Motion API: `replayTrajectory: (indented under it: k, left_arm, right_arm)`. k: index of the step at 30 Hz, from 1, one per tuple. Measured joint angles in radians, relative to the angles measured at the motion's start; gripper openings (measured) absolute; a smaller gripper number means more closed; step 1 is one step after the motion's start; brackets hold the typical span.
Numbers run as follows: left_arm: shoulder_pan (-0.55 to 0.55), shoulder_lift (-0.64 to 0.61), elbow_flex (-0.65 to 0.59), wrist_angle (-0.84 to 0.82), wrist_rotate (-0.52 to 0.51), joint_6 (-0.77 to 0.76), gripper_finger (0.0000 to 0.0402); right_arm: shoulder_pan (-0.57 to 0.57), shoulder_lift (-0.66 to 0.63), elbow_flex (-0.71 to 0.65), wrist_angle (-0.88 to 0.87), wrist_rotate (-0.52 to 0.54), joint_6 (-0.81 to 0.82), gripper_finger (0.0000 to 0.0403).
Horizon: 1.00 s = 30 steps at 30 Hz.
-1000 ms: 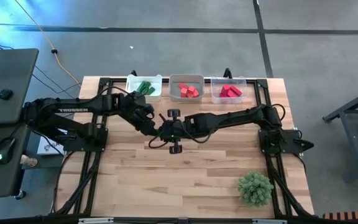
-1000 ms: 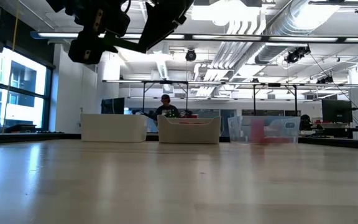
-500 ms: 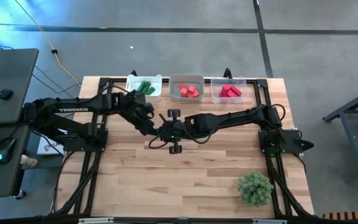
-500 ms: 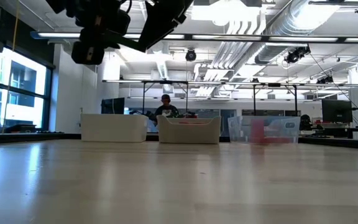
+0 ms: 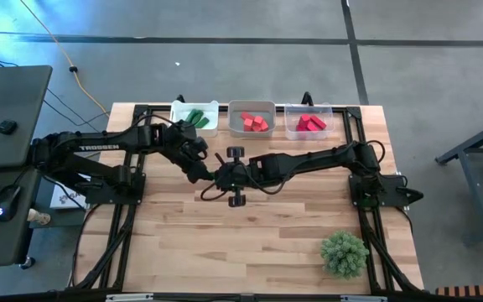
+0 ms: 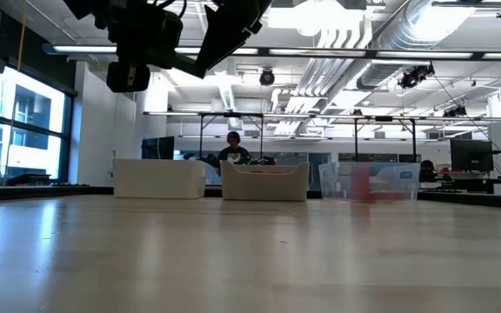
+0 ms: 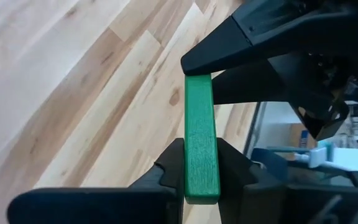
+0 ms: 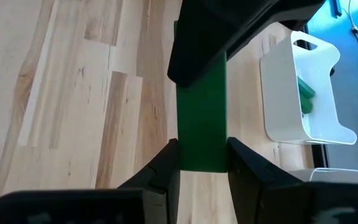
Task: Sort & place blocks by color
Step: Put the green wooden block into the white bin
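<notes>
I'm seeing both arms crossing mid-desk (image 5: 250, 243), their fingers (image 7: 232, 171) meeting on one green bar (image 7: 201, 140) and blocking passage there. Three trays (image 5: 251, 107) are lining the far edge; the plant ball (image 5: 344, 253) is occupying the near right corner. The near-left boards are lying open.

Surface: pale wooden plank table (image 5: 250, 243)
Far edge: three rectangular trays (image 5: 251, 118)
Near right corner: bushy green plant ball (image 5: 343, 253)
</notes>
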Motion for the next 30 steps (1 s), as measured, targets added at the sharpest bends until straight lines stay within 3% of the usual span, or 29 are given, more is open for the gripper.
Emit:
replayTrajectory:
  k: [7, 16, 22, 30]
  left_arm:
    - [0.004, 0.000, 0.000, -0.021, -0.016, 0.066, 0.0039]
    - [0.004, 0.000, 0.000, -0.032, -0.028, 0.148, 0.0036]
    - [0.034, 0.000, 0.000, -0.088, -0.040, 0.215, 0.0036]
    - [0.142, 0.000, 0.001, -0.146, -0.167, 0.309, 0.0036]
  right_arm:
    - [-0.001, 0.000, 0.000, 0.004, -0.005, 0.003, 0.0092]
    - [-0.001, 0.000, 0.000, 0.010, 0.003, 0.072, 0.0167]
    - [-0.005, 0.000, 0.000, -0.013, 0.141, 0.118, 0.0198]
    - [-0.048, 0.000, 0.000, -0.011, 0.237, 0.134, 0.0200]
